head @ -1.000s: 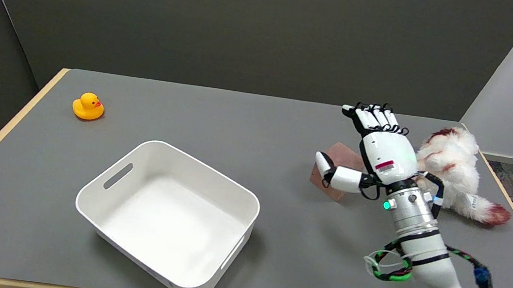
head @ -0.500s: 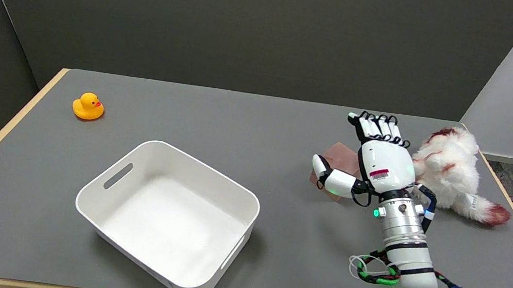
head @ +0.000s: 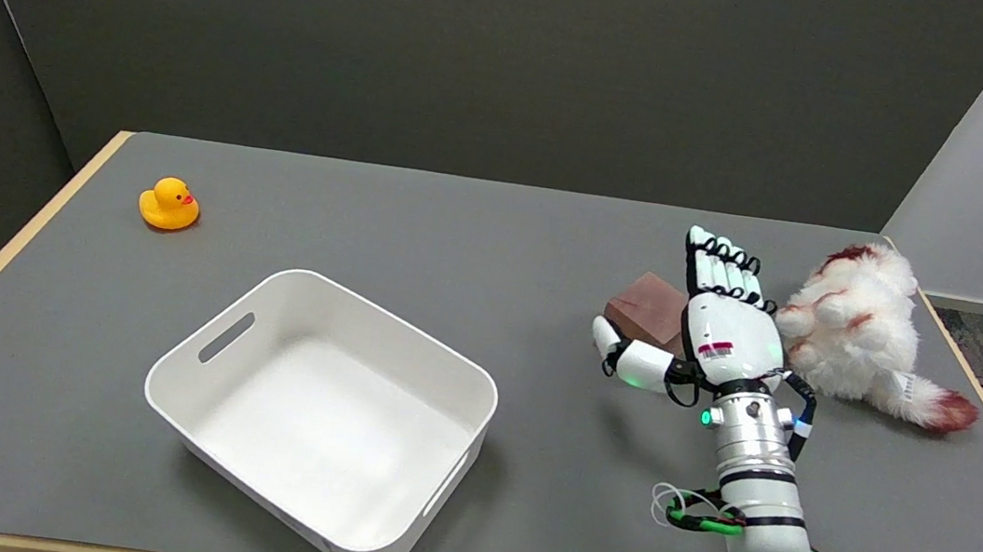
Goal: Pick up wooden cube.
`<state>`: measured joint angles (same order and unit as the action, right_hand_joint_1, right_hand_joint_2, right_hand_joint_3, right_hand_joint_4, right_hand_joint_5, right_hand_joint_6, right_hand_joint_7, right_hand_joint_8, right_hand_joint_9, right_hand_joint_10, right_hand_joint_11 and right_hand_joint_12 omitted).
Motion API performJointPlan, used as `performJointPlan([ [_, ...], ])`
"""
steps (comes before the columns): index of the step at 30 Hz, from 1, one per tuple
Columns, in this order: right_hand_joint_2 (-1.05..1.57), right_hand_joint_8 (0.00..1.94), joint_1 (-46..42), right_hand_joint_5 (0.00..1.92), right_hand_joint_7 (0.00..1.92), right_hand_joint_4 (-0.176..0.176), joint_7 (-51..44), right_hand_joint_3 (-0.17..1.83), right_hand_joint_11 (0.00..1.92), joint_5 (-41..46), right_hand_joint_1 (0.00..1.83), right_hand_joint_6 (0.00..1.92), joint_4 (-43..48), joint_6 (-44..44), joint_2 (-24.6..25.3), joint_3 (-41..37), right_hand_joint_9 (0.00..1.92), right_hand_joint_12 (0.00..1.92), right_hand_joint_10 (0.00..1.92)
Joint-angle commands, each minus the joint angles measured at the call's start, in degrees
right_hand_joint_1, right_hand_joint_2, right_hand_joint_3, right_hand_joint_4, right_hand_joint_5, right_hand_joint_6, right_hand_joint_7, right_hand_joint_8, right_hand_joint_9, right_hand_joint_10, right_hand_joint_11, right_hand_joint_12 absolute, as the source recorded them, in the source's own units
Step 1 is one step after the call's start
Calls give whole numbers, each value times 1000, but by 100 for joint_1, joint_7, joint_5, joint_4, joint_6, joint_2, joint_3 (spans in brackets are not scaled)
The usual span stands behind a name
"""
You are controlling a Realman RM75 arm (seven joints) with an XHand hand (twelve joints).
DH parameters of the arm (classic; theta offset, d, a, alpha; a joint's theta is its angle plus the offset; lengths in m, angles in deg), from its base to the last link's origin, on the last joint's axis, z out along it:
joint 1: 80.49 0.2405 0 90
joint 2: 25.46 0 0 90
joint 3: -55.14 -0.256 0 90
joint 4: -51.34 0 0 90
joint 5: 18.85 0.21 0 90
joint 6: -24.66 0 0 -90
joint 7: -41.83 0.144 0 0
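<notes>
The wooden cube (head: 648, 303), reddish-brown, is at the right of the grey table (head: 459, 235). My right hand (head: 722, 328) is open beside it. The thumb (head: 631, 361) crosses in front of its near lower edge, and the straight fingers (head: 723, 269) reach past it on the right. The cube's top and part of its near face show; its bottom is hidden behind the thumb. It rests on the table, with a shadow on the table below the hand.
A white and red plush toy (head: 859, 340) lies just right of the hand, almost touching it. A white bin (head: 478, 387) stands at the centre front. A yellow rubber duck (head: 169, 205) sits at the far left.
The hand has drawn nearer and a little lower, and it has opened wider. The cube, tilted a second ago, now lies flat on the table.
</notes>
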<state>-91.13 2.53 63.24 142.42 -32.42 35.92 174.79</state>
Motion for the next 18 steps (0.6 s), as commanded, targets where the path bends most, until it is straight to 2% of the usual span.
performJointPlan([
  [1,519,-1,196,-1,-1,-167,-251,791,-1,590,383,-1,-216,-119,147,208,-1,44,-1],
  [5,525,-1,257,-1,-1,-164,-251,775,-1,688,386,-1,-315,-81,138,200,-1,38,-1],
  [7,578,-1,296,-1,-1,-153,-249,637,-1,704,417,-1,-391,-79,123,190,-1,16,-1],
  [18,552,-1,507,-1,-1,-151,-211,685,-1,855,379,-1,-625,216,75,104,-1,164,-1],
])
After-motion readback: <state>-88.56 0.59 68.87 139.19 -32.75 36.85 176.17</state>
